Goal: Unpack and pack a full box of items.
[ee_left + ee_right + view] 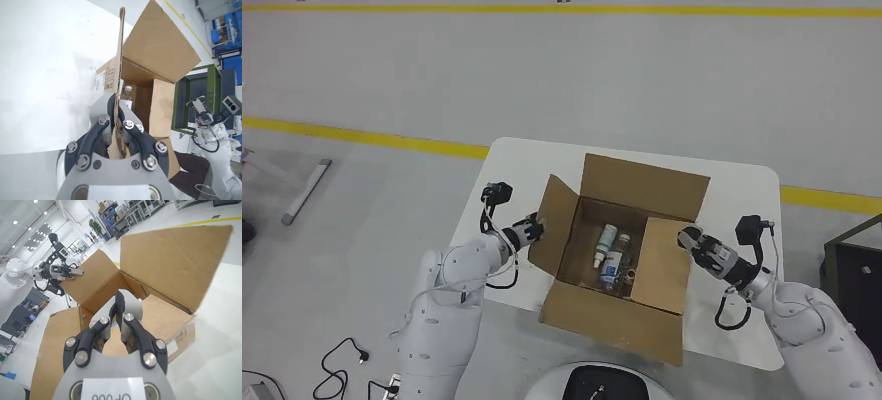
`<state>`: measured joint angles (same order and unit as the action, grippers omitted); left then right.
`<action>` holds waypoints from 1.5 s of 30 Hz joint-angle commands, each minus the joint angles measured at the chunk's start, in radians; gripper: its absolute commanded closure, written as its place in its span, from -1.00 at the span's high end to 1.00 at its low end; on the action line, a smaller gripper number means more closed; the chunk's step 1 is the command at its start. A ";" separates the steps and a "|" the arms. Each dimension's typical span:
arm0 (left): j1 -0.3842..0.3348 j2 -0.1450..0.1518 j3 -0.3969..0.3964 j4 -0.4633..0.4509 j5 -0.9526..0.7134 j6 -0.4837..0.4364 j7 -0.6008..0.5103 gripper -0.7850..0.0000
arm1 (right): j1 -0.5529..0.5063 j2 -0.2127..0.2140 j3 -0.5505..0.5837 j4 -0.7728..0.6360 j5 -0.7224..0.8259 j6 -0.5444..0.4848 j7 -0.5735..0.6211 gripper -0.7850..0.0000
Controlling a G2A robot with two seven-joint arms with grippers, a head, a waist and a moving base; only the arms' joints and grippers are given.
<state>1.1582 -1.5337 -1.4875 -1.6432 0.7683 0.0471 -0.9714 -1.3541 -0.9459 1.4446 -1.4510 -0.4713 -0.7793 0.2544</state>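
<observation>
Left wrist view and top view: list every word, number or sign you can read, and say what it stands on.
Cardboard box, side label: framed handling symbols, one with upward arrows; the lines of print beside them are too small to read.
Bottles inside the box: labels too blurred to read.
No wording can be quoted.

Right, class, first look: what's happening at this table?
A two-armed robot is working on an open cardboard box that sits on a white table. Its left gripper is shut on the edge of the left flap. The right gripper, fingers together and holding nothing, is over the right flap. Several bottles are inside the box.
</observation>
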 commanded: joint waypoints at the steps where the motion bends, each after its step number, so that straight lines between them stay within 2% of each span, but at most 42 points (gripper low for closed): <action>1: -0.011 0.004 -0.031 0.023 -0.087 0.007 -0.022 -1.00 | 0.002 -0.001 0.000 0.009 0.005 0.000 0.000 -1.00; 5: -0.033 0.014 -0.079 0.072 -0.186 0.017 -0.057 -1.00 | 0.010 -0.003 0.001 0.037 0.034 -0.005 -0.001 -1.00; 8: -0.037 0.023 -0.101 0.092 -0.187 0.024 -0.052 -1.00 | 0.018 -0.002 0.010 0.055 0.053 -0.009 0.001 -1.00; 21: -0.036 0.050 -0.094 0.142 -0.181 0.034 -0.025 -1.00 | 0.019 -0.003 0.033 0.121 0.073 0.047 0.021 -1.00; 22: -0.038 0.052 -0.090 0.146 -0.173 0.037 -0.025 -0.66 | 0.020 -0.003 0.031 0.124 0.072 0.049 0.022 -1.00; 23: -0.039 0.054 -0.086 0.149 -0.164 0.042 -0.021 -0.18 | 0.020 -0.004 0.029 0.125 0.074 0.048 0.022 -1.00; 24: -0.041 0.056 -0.082 0.155 -0.160 0.048 -0.018 0.81 | 0.020 -0.005 0.027 0.126 0.075 0.048 0.023 -1.00; 25: -0.044 0.057 -0.079 0.161 -0.161 0.053 -0.018 1.00 | 0.021 -0.005 0.025 0.126 0.076 0.049 0.023 -1.00; 37: -0.054 0.078 0.003 0.138 0.083 0.128 0.059 1.00 | 0.029 -0.013 0.005 0.134 0.074 0.045 0.028 -1.00; 45: -0.073 0.088 0.073 0.161 0.281 0.191 0.084 1.00 | 0.031 -0.015 0.002 0.138 0.073 0.040 0.031 -1.00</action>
<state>1.0882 -1.4470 -1.4259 -1.4873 1.0135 0.2265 -0.8910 -1.3229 -0.9608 1.4465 -1.3133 -0.3986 -0.7385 0.2851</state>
